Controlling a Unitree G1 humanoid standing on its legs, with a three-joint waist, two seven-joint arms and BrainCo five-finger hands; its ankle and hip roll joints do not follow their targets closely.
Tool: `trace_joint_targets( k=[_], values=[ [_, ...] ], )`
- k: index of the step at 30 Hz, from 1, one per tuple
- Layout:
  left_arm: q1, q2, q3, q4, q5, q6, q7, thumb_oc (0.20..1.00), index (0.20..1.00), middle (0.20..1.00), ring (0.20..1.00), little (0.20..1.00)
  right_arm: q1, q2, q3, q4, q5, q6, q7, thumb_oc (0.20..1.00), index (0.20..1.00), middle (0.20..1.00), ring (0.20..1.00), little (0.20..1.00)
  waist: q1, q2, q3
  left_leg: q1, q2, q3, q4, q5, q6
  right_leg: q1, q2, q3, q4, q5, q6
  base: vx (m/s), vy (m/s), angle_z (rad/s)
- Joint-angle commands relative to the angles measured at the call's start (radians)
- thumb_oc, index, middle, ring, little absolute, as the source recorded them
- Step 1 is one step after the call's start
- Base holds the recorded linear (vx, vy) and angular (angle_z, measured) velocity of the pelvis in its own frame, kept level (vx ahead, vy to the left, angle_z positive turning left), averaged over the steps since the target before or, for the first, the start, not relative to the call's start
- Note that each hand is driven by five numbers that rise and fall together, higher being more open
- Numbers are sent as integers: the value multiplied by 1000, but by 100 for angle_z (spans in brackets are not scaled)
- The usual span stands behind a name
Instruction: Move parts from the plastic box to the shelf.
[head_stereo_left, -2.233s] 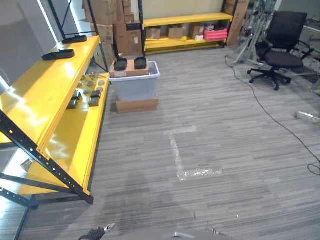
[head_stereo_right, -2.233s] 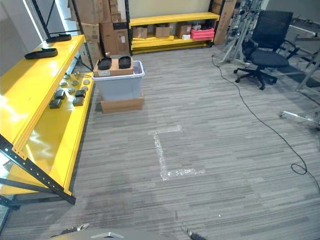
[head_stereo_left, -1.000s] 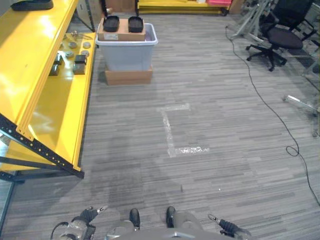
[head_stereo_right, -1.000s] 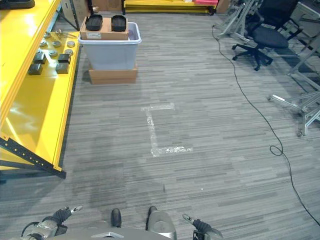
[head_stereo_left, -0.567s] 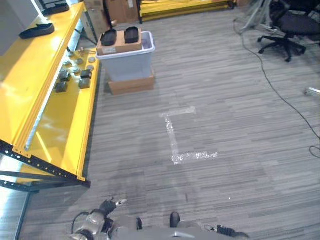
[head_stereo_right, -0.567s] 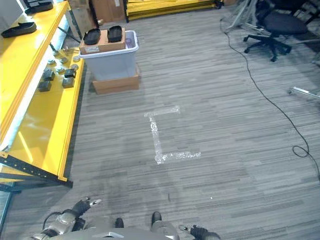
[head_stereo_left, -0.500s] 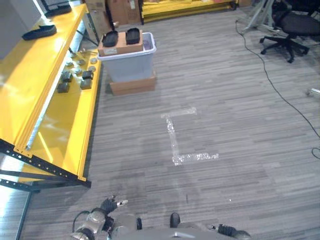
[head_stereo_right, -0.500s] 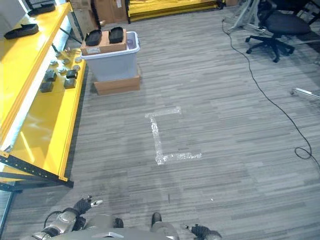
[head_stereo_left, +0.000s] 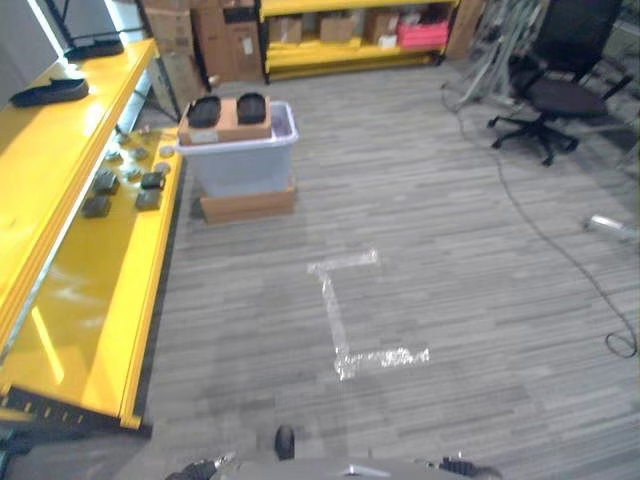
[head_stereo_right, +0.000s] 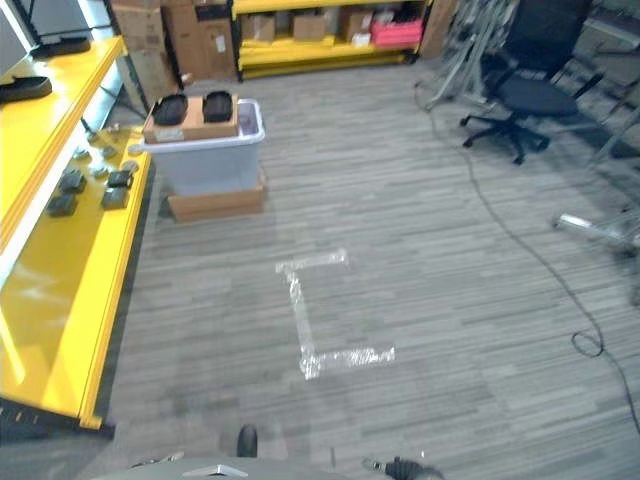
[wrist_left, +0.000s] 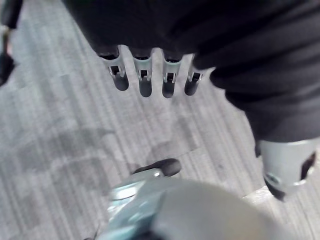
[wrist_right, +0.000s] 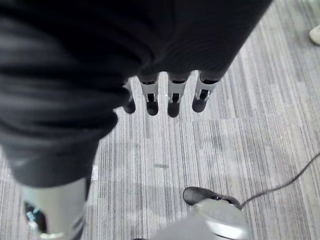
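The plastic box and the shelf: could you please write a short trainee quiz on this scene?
1. True or false: the left hand holds a part.
2. What sits across the plastic box?
A. a cardboard box with two black trays
B. a pink crate
C. a chair
3. On which side of the robot is the yellow shelf?

Key: 1 false, both it and the right hand hang open and empty; 2 A, cardboard box; 3 left.

shelf (head_stereo_left: 75, 230): bright yellow boards, black frame
plastic box (head_stereo_left: 243, 165): pale translucent grey-blue
cardboard box (head_stereo_left: 228, 117): brown, atop the plastic box, two black trays on it
parts (head_stereo_left: 150, 181): dark grey and black, some silvery
floor (head_stereo_left: 450, 260): grey, fine stripes
tape mark (head_stereo_left: 345, 310): white
chair (head_stereo_left: 560, 95): black
fingers (wrist_left: 143, 80): silver, dark tips
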Motion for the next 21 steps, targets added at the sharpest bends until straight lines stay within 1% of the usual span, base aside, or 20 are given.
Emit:
trace_joint_targets(
  k=[1, 2, 3, 4, 5, 6, 7, 8, 9, 10, 11, 12, 13, 15, 16, 17, 18, 19, 20, 21],
  values=[
    [-79, 47, 11, -29, 5, -4, 27, 1000, 1000, 1000, 1000, 1000, -45, 11, 7, 3, -28, -1, -11, 1000, 1000, 1000, 1000, 1000, -5, -33, 58, -23, -11, -19, 155, -144, -9, -45, -76, 62, 5, 301, 63, 233, 67, 14],
    [-80, 47, 11, -29, 5, -4, 27, 1000, 1000, 1000, 1000, 1000, -45, 11, 7, 3, -28, -1, -11, 1000, 1000, 1000, 1000, 1000, -5, -35, 59, -22, -13, -19, 155, -145, -9, -45, -77, 62, 9, 298, 63, 323, 48, 22],
    [-94, 55, 7, -31, 9, -4, 31, 1000, 1000, 1000, 1000, 1000, -46, 11, 0, -6, -13, -2, -8, 1000, 1000, 1000, 1000, 1000, -22, -26, 64, 15, -3, -25, 145, -165, -9, -118, -71, 28, -24, 257, 49, 371, 17, 29],
    [-101, 57, 5, -34, 5, -4, 32, 1000, 1000, 1000, 1000, 1000, -43, 10, 0, -5, -13, -2, -4, 1000, 1000, 1000, 1000, 1000, -29, -26, 62, 37, -3, -32, 139, -177, -13, -139, -66, 12, -71, 230, 44, 371, 19, 17],
    [-101, 57, 5, -34, 5, -4, 32, 1000, 1000, 1000, 1000, 1000, -43, 10, 0, -5, -13, -2, -4, 1000, 1000, 1000, 1000, 1000, -29, -26, 62, 37, -3, -32, 139, -177, -13, -139, -66, 12, -71, 230, 44, 458, -108, 9],
    [-111, 60, 13, -34, -4, -9, 32, 1000, 1000, 1000, 1000, 1000, -36, 7, 6, 5, -29, 0, -7, 1000, 1000, 1000, 1000, 1000, -44, -41, 61, 93, -14, -44, 119, -217, -30, -143, -78, -40, -298, 224, 42, 484, -154, 8],
    [-118, 57, 14, -35, -9, -12, 35, 1000, 1000, 1000, 1000, 1000, -34, 5, 5, 12, -30, 2, -8, 1000, 1000, 1000, 1000, 1000, -52, -49, 54, 116, -18, -52, 108, -229, -39, -151, -79, -39, -386, 239, 48, 632, -205, 12],
    [-119, 52, 15, -35, -11, -14, 34, 1000, 1000, 1000, 1000, 1000, -29, 2, 3, 17, -28, 3, -8, 1000, 1000, 1000, 1000, 1000, -61, -48, 53, 142, -9, -55, 99, -243, -48, -142, -69, -35, -455, 253, 52, 475, -170, 15],
    [-122, 53, 12, -38, 3, -20, 30, 1000, 1000, 1000, 1000, 1000, -23, -7, -2, 22, -30, 7, -13, 1000, 1000, 1000, 1000, 1000, -78, -50, 46, 160, 1, -59, 102, -252, -55, -149, -56, 3, -478, 261, 52, 430, -179, 11],
    [-116, 45, 13, -30, 2, -17, 30, 1000, 1000, 1000, 1000, 1000, -13, -3, -8, 28, -28, 7, -4, 1000, 1000, 1000, 1000, 1000, -69, -47, 34, 155, 5, -66, 134, -249, -63, -123, -56, -9, -446, 239, 44, 399, -201, 31],
    [-105, 40, 11, -34, 3, -18, 29, 1000, 1000, 1000, 1000, 1000, -14, -5, -5, 34, -30, 10, -1, 1000, 1000, 1000, 1000, 1000, -65, -48, 31, 151, 15, -49, 175, -243, -74, -101, -52, -19, -451, 231, 32, 383, -207, 53],
    [-94, 33, 7, -35, 9, -17, 30, 1000, 1000, 1000, 1000, 1000, -8, -6, 3, 37, -34, 9, 3, 1000, 1000, 1000, 1000, 1000, -64, -43, 22, 131, 22, -48, 274, -204, -93, -79, -37, -10, -444, 209, 5, 360, -193, 46],
    [-85, 29, 9, -39, 2, -16, 29, 1000, 1000, 1000, 1000, 1000, -6, -14, -4, 36, -35, 7, 3, 1000, 1000, 1000, 1000, 1000, -55, -43, 26, 95, 17, -47, 368, -153, -109, -57, -38, -16, -443, 197, -7, 334, -177, 35],
    [-74, 21, 12, -42, -10, -14, 25, 1000, 1000, 1000, 1000, 1000, -9, -26, 1, 28, -32, 8, 2, 1000, 1000, 1000, 1000, 1000, -35, -59, 46, -7, -30, -89, 604, -95, -125, -14, -49, 0, -460, 193, -29, 334, -207, 5],
    [-71, 17, 15, -39, -14, -14, 27, 1000, 1000, 1000, 1000, 1000, -20, -43, 1, 15, -24, 6, 1, 1000, 1000, 1000, 1000, 1000, -9, -85, 71, -113, -44, -58, 715, -81, -131, 38, -68, 7, -491, 187, -38, 296, -187, -10],
    [-72, 17, 15, -39, -14, -14, 27, 1000, 1000, 1000, 1000, 1000, -20, -44, 1, 15, -24, 6, 1, 1000, 1000, 1000, 1000, 1000, -8, -81, 74, -114, -40, -58, 722, -87, -131, 40, -64, 8, -490, 187, -38, 313, -179, -21],
    [-69, 16, 14, -37, -17, -14, 26, 1000, 1000, 1000, 1000, 1000, -28, -48, -5, 16, -14, 7, 2, 1000, 1000, 1000, 1000, 1000, 1, -89, 76, -161, -28, -30, 686, -93, -124, 61, -73, 6, -507, 181, -38, 393, -70, -30],
    [-52, 9, 14, -33, -19, -14, 20, 1000, 1000, 1000, 1000, 1000, -25, -56, -17, 17, 22, 7, 19, 1000, 1000, 1000, 1000, 1000, 26, -75, 75, -209, -10, 1, 514, -113, -110, 111, -68, -2, -553, 163, -33, 401, -73, -13],
    [-51, 9, 14, -33, -19, -15, 20, 1000, 1000, 1000, 1000, 1000, -24, -57, -17, 17, 23, 7, 20, 1000, 1000, 1000, 1000, 1000, 29, -75, 80, -198, -10, 4, 510, -115, -110, 120, -70, 0, -556, 163, -32, 415, -8, 5],
    [-45, 7, 10, -32, -14, -14, 20, 1000, 1000, 1000, 1000, 1000, -27, -60, -15, 13, 24, 2, 18, 1000, 1000, 1000, 1000, 1000, 43, -66, 81, -200, -21, 0, 412, -120, -105, 143, -67, -2, -571, 154, -26, 131, 16, 8]
  ],
)
